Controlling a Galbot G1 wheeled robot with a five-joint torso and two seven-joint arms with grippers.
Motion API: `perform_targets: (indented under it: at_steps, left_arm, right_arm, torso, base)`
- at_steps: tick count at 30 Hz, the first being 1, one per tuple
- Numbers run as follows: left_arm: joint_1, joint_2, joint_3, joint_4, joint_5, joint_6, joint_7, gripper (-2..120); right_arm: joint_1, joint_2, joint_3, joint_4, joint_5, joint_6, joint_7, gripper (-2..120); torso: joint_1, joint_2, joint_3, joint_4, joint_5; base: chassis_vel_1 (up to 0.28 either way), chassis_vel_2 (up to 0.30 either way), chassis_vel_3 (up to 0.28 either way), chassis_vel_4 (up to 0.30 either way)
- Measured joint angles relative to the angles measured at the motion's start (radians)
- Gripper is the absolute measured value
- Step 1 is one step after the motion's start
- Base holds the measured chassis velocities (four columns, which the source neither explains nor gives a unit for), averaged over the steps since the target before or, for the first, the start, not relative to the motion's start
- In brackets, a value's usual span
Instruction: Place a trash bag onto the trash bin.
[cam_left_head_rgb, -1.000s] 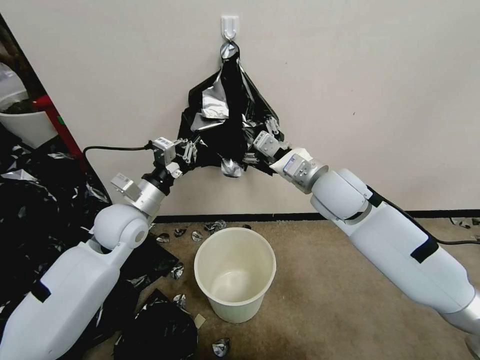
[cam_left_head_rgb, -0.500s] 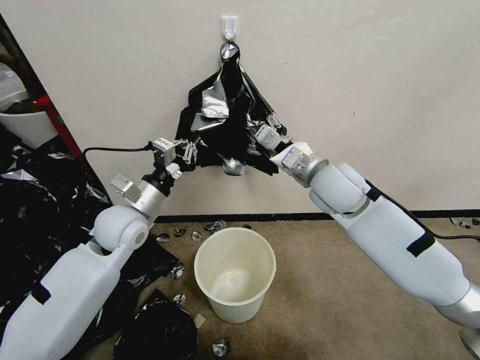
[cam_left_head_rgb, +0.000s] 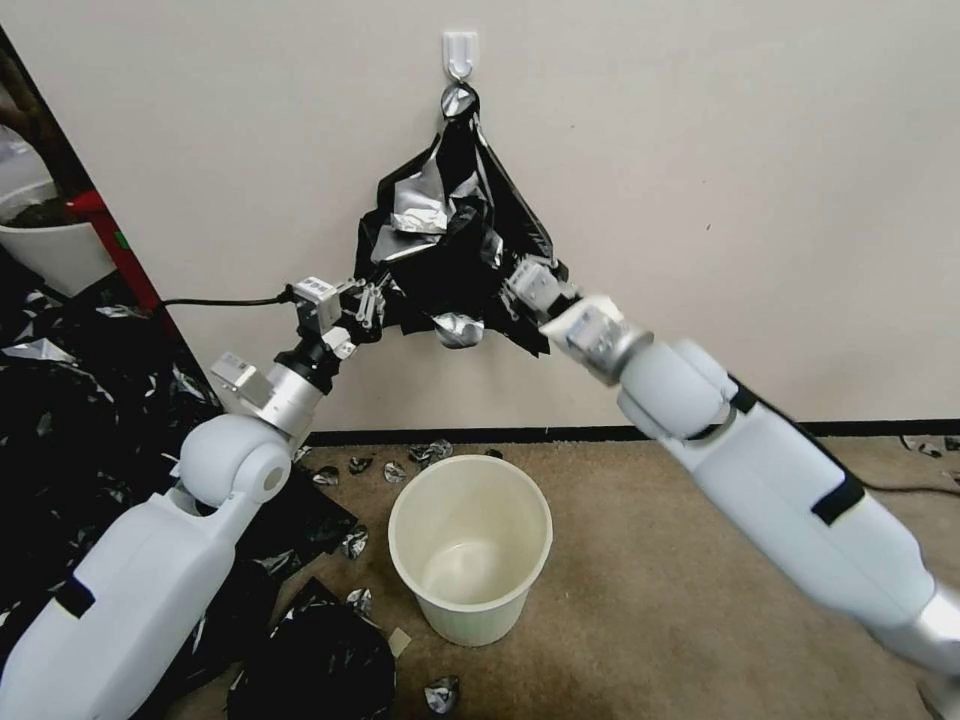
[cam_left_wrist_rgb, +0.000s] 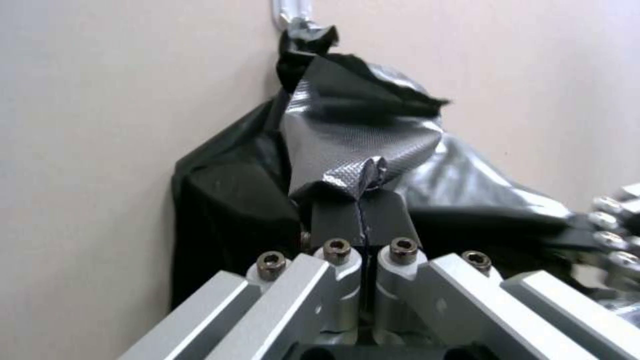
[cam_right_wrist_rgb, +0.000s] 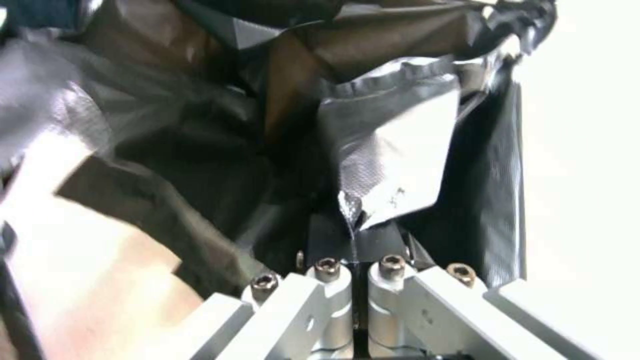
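Note:
The trash bag (cam_left_head_rgb: 452, 235), glossy black with silvery creases, hangs from a white wall hook (cam_left_head_rgb: 460, 48) and is pulled out sideways into a triangle. My left gripper (cam_left_head_rgb: 370, 300) is shut on the bag's left lower corner; in the left wrist view its jaws (cam_left_wrist_rgb: 360, 200) pinch a fold of the bag (cam_left_wrist_rgb: 353, 145). On the right lower corner my right gripper (cam_left_head_rgb: 535, 280) is also shut, and the right wrist view shows it (cam_right_wrist_rgb: 352, 235) clamping a silvery fold of the bag (cam_right_wrist_rgb: 393, 150). The cream-white trash bin (cam_left_head_rgb: 470, 610) stands upright and open on the carpet below.
A heap of black plastic scraps (cam_left_head_rgb: 80, 400) covers the floor at the left, with more black plastic (cam_left_head_rgb: 320, 660) in front of the bin. A white pot (cam_left_head_rgb: 50, 250) stands at the far left. Small scraps (cam_left_head_rgb: 425, 452) lie along the black baseboard. Bare carpet (cam_left_head_rgb: 640, 600) lies right of the bin.
The left gripper keeps its hold, and the right gripper has closed on the bag. The left gripper has shifted a little left and the right arm has moved slightly; the bag's lower bunch now sits a bit higher.

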Motion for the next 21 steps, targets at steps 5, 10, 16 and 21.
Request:
perform_targets:
  at_steps: [5,10,16,21]
  left_arm:
    - [0.076,-0.028,-0.055,-0.031,0.003,-0.001,-0.001,0]
    - [0.189,-0.068,-0.105,-0.076,0.043,-0.017,-0.001,0]
    - [0.326,-0.133,-0.143,-0.145,0.082,-0.043,-0.001,0]
    - [0.388,-0.16,-0.15,-0.185,0.09,-0.03,-0.003,0]
  right_arm:
    - [-0.147,0.027,0.045,0.098,0.116,0.041,0.116,0]
    - [-0.341,0.122,0.102,0.182,0.166,0.117,0.173,0]
    - [-0.588,0.273,0.168,0.237,0.102,0.195,0.174,0]
    - [-0.685,0.327,0.18,0.278,0.093,0.216,0.194,0]
  torso:
    - [0.0,0.0,0.0,-0.0001,-0.0002]
    - [0.0,0.0,0.0,0.0002,-0.0002]
    - [0.0,0.0,0.0,0.0,-0.0001]
    - [0.0,0.0,0.0,0.0002,-0.0002]
  base:
    - [0.0,0.0,0.0,0.0]
    - [0.0,0.0,0.0,0.0]
    - [0.0,0.0,0.0,0.0]
    - [0.0,0.0,0.0,0.0]
